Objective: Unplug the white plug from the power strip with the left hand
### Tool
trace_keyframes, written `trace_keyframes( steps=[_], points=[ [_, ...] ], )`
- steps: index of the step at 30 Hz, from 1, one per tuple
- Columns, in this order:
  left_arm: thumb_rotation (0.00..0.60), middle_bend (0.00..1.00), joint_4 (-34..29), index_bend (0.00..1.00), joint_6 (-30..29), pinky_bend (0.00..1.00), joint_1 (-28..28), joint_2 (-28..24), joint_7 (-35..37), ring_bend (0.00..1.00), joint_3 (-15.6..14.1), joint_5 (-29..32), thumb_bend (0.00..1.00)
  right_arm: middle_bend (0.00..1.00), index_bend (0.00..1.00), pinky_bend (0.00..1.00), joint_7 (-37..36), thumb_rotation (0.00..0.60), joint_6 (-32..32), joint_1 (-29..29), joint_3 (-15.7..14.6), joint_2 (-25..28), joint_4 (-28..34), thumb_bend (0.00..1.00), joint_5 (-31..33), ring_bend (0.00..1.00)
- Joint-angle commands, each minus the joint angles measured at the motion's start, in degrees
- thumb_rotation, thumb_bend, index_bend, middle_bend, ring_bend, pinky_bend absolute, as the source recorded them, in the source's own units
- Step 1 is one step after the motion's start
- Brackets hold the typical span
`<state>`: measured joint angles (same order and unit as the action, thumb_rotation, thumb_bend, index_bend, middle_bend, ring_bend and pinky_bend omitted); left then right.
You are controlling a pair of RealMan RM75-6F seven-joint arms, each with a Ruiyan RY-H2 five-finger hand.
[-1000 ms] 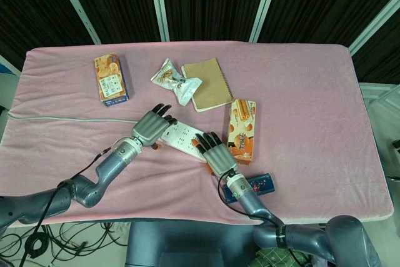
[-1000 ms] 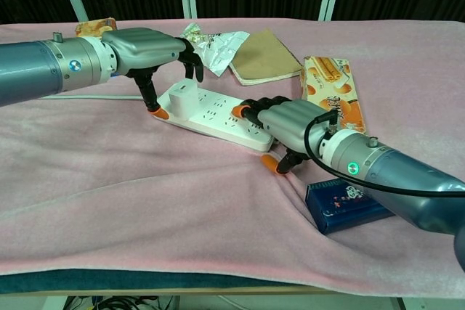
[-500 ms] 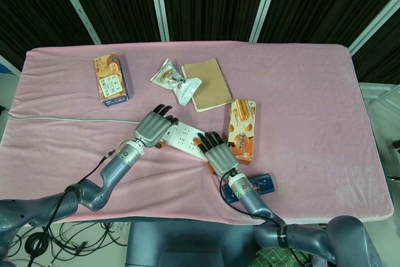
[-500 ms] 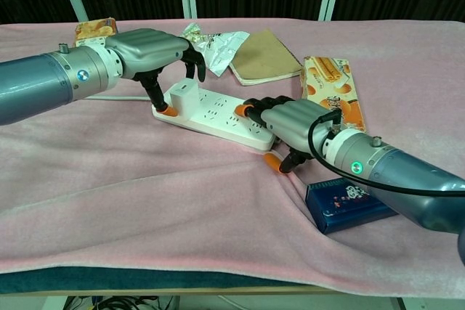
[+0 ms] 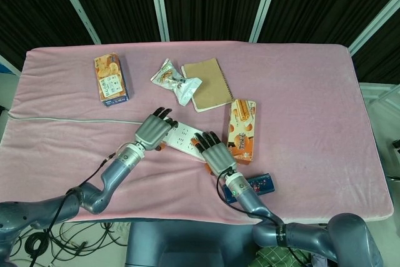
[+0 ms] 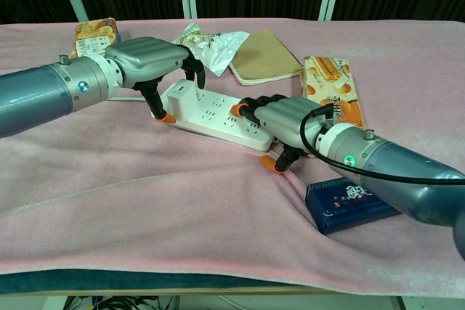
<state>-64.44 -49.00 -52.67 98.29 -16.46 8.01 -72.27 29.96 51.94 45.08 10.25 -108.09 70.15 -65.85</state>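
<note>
The white plug [image 6: 181,93] sits seated in the left end of the power strip [image 6: 218,117], which lies on the pink cloth [image 6: 145,201] near the middle of the table

Head view: the left hand [image 5: 154,130] arches over the strip's left end, hiding the plug from this camera. Against a second ago the forearm has slid a little toward the strip and the hand sits slightly further along it. The right hand [image 5: 213,152] rests palm-down on the strip's right end, much as before. A cookie box [image 5: 111,78], a snack packet [image 5: 175,82], a brown notebook [image 5: 207,84], a biscuit box [image 5: 242,129] and a blue box [image 5: 259,184] lie around them, unmoved.

Chest view: the left hand's thumb is down at the strip's near edge and its fingers [image 6: 195,70] curl over the far side of the plug, bracketing it; whether they actually pinch it I cannot tell. A second ago the hand stood higher and further left. The right hand's fingers [image 6: 254,107] press flat on the strip, holding nothing
</note>
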Motion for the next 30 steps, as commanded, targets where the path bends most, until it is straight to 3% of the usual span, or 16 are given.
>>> trace_keyframes(
  steps=[1,30],
  points=[
    [0.600,0.38,-0.1,0.35,-0.2,0.13,0.1,0.1,-0.1,0.09,-0.1,-0.2,0.16,0.00,0.00,0.04,0.6,0.600,0.1,0.1,0.2,0.2,0.4,0.24,0.5,0.00],
    [0.600,0.39,5.6,0.37,-1.9,0.13,0.1,4.1,1.0,0.09,-0.6,-3.5,0.19,0.00,0.00,0.04,2.1,0.600,0.7,0.4,0.0,0.2,0.9,0.24,2.4,0.00]
  ],
)
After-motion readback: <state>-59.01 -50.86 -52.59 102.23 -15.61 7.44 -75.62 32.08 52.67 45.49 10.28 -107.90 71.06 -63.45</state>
